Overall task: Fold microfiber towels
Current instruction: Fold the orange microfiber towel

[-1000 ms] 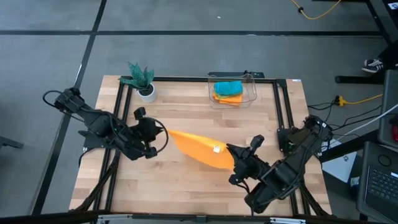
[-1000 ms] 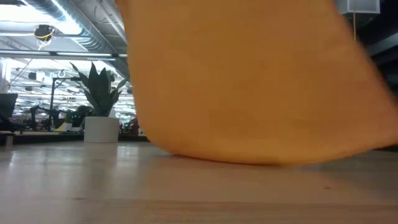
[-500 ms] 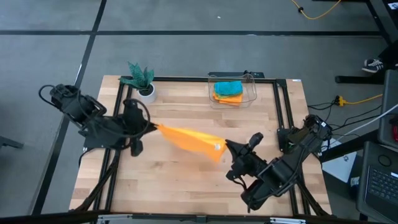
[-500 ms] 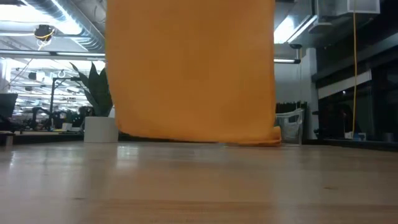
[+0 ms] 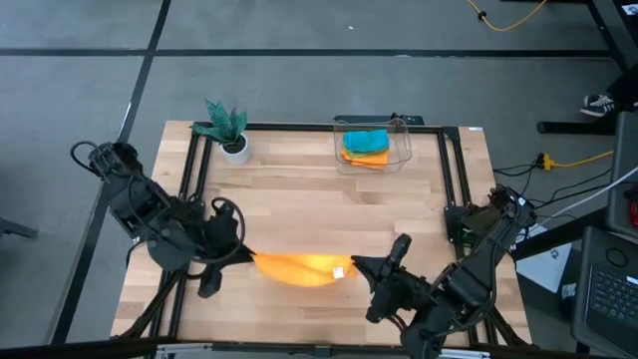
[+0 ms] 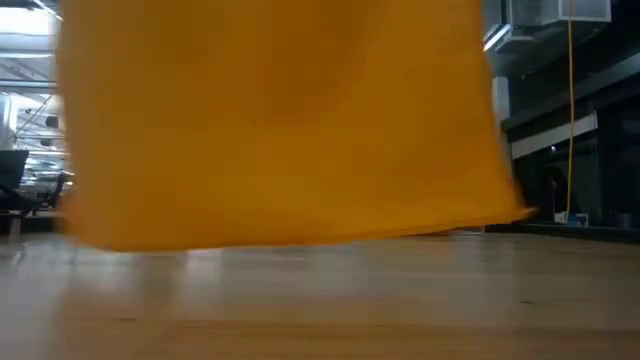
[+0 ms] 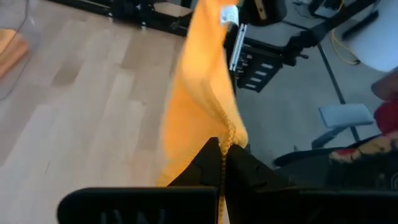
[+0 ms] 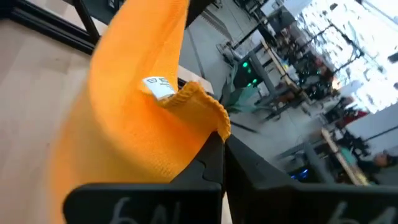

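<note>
While hanging over table (image 5: 299, 214) | orange towel (image 5: 299, 267) | both jaws clamp its corners

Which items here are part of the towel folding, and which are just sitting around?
Part of the job:
- orange towel, held up between left hand and right hand, both shut on it
- teal and orange towels stacked in the clear bin

Just lying about:
- potted plant

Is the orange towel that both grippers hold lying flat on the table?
No. In the low view the orange towel hangs with its lower edge above the table, held between the left gripper and right gripper.
</note>
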